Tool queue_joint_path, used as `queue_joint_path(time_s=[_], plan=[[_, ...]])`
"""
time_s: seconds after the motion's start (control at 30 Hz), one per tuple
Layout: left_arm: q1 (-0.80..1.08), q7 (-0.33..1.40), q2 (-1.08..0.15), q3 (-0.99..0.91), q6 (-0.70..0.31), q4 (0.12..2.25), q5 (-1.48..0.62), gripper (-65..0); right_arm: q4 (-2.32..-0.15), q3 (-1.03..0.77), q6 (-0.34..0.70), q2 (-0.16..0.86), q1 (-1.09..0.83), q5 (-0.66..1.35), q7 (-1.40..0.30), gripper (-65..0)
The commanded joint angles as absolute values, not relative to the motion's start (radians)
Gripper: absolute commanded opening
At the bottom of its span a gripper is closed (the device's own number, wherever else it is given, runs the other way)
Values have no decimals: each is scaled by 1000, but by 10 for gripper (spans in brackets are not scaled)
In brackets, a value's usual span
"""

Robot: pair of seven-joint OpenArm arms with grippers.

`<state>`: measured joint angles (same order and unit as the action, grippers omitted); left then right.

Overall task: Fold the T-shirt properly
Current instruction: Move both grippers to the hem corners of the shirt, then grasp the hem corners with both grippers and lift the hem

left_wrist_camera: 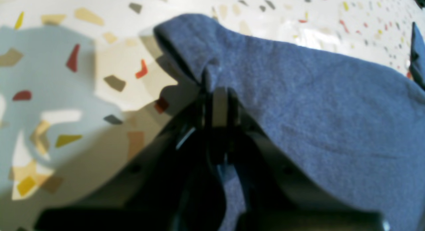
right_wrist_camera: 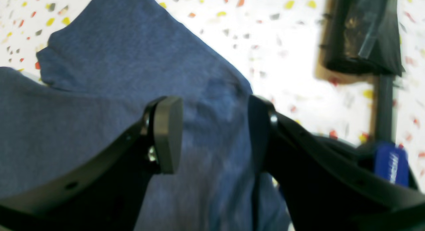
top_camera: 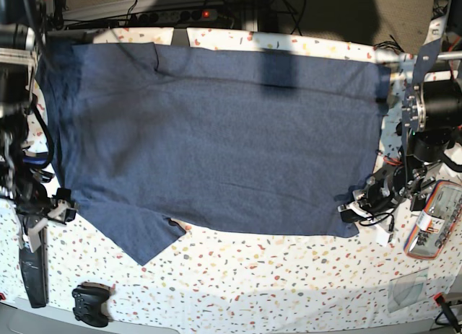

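The big heathered navy-blue cotton T-shirt [top_camera: 216, 139] lies spread flat, plain side up, on the white terrazzo-speckled table [top_camera: 274, 276]. Its long axis runs across the base view, with one short sleeve [top_camera: 137, 233] pointing toward the near edge and the other [top_camera: 108, 56] at the far side, so the neck end faces that view's left and the hem its right.

At the hem's near corner, the left gripper [left_wrist_camera: 219, 106] is low on the table and pinched tight on a raised fold of the T-shirt's fabric, as the left wrist view shows.

The right gripper [right_wrist_camera: 215, 134] sits at the sleeve end, angled down over the cloth. Its black fingers [right_wrist_camera: 167, 134] are spread wide with blue fabric showing between them, gripping nothing.
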<state>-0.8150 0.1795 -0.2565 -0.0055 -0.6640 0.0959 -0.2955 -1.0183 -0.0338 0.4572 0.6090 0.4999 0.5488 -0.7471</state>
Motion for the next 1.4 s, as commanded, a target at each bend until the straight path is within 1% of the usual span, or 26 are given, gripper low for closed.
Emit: queue_joint_path(time_s=[0.0,0.13,0.3,0.43,0.67,0.7,0.83,1.03,1.07,1.17,1.27,1.3,1.37], plan=[[-847,164,-266,-6,-674,108,-303,-650,-973,-8,480,627,580,554,-736,-335],[-844,163,-264,-6,-675,108,-303,-650,-707,119,513,611,778,544,-737,-335],[-838,163,-260,-6,-675,108,-303,-650,-451,208,525,575,934,388,-654,-336],[-825,162,-261,-6,-675,108,-303,-650,-326,218,525,554,965,257,-564,-336],[-793,115,-261,-6,-675,108,-303,-650,-197,218,525,552,961,234,-509,-336],[-793,115,-261,-6,-675,108,-303,-650,-186,218,525,551,961,234,-503,-344],[-793,113,-261,-6,-675,108,-304,-650,-174,218,525,552,960,234,-498,-443],[-793,110,-260,-6,-674,108,-307,-650,-174,218,525,551,955,215,-430,-639],[-793,110,-260,-6,-674,108,-307,-650,-174,218,525,551,949,192,-403,-650],[-793,111,-257,-6,-674,108,-307,-650,-174,218,524,551,932,124,-335,-650],[-793,110,-250,-6,-674,108,-307,-650,-174,218,524,553,925,100,-322,-650],[-793,110,-247,-6,-674,108,-307,-650,-175,218,524,555,927,101,-321,-610],[-793,110,-240,-6,-674,108,-306,-650,-175,218,524,563,933,116,-314,-467]])
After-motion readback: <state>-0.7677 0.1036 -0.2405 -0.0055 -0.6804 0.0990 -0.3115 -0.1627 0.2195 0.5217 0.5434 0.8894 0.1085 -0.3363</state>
